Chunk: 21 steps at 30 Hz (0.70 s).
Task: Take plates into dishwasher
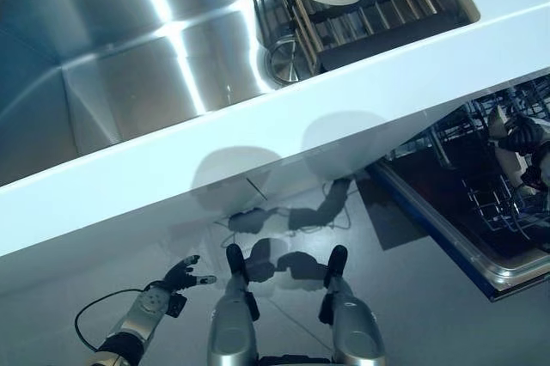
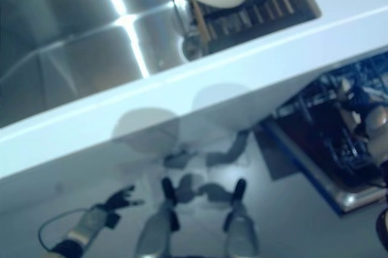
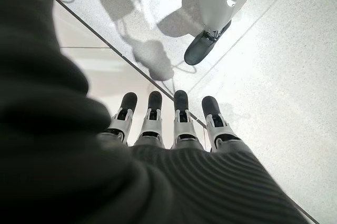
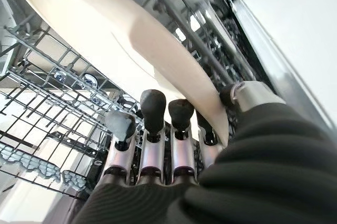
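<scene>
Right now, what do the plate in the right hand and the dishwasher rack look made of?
Plate: likely glazed ceramic, maybe melamine; cream, smooth, with a soft sheen. Right hand pinches its rim. Dishwasher rack: grey coated wire, judging by the thin rods in a grid.

The two eye views look down from the robot's head. They sit side by side, so both show the same white counter (image 1: 284, 117), the sink (image 1: 129, 48) and the open dishwasher (image 1: 481, 203). The left wrist view looks along the left hand (image 3: 163, 129) from very close, down at the floor (image 3: 274, 77). The right wrist view looks along the right hand (image 4: 158, 145), very near a plate (image 4: 121, 40) and the dishwasher rack (image 4: 47, 98).
</scene>
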Motion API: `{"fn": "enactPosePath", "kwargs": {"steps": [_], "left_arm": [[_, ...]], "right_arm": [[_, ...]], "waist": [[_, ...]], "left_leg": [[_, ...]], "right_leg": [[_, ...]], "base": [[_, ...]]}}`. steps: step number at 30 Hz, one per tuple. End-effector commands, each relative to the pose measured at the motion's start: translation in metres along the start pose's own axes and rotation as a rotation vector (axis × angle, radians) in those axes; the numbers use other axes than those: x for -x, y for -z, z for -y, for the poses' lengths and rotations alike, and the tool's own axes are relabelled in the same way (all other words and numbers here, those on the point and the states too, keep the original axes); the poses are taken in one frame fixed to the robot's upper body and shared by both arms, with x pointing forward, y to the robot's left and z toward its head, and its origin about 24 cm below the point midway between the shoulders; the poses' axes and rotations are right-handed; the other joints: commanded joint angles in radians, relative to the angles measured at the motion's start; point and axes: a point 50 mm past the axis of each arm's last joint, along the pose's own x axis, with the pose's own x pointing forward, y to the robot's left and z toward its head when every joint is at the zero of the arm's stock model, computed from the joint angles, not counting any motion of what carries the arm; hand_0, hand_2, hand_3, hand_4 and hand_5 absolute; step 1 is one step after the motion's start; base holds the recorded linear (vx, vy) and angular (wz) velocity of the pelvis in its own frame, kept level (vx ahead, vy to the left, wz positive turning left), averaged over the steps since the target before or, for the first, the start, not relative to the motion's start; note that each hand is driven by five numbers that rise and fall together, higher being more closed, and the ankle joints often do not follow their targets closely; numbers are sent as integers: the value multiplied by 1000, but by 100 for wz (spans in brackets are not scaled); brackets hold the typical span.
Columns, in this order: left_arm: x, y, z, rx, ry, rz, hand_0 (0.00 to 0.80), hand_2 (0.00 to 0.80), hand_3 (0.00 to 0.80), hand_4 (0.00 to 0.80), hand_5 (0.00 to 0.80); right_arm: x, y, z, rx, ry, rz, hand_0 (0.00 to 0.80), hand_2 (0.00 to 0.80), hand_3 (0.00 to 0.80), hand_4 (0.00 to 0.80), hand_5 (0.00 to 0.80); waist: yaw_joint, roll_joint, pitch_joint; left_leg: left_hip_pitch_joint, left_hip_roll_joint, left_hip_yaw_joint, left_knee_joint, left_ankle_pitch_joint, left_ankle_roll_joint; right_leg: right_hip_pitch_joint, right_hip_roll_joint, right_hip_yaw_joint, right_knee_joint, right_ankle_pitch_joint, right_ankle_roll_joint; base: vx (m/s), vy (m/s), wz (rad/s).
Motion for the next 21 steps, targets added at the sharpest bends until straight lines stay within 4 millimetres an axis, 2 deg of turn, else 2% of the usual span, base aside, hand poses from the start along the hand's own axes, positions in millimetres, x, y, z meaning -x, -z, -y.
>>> {"fn": "enactPosePath", "kwargs": {"steps": [1,12,21], "left_arm": [[2,-5,-17,-49,-19,19,0,0,0,0,0],[4,-4,-25,-55,-31,20,0,0,0,0,0],[5,-4,-27,-55,-24,24,0,0,0,0,0]], "right_arm": [[8,0,43,155,107,-16,800,800,800,800,800],[11,11,41,240,99,-55,800,800,800,800,800],[14,21,42,215,123,-105,800,800,800,800,800]], "waist": [[36,-49,13],[35,-54,17],[30,-50,19]], "left_leg": [[-39,-9,16,-2,-33,-19],[-45,-5,21,-2,-31,-21],[-51,0,18,-2,-27,-23]], "right_leg": [[-45,-6,-66,170,-162,20],[-47,-1,-71,167,-161,20],[-57,3,-63,183,-175,13]], "base": [[0,0,0],[-7,-12,0],[0,0,0]]}}
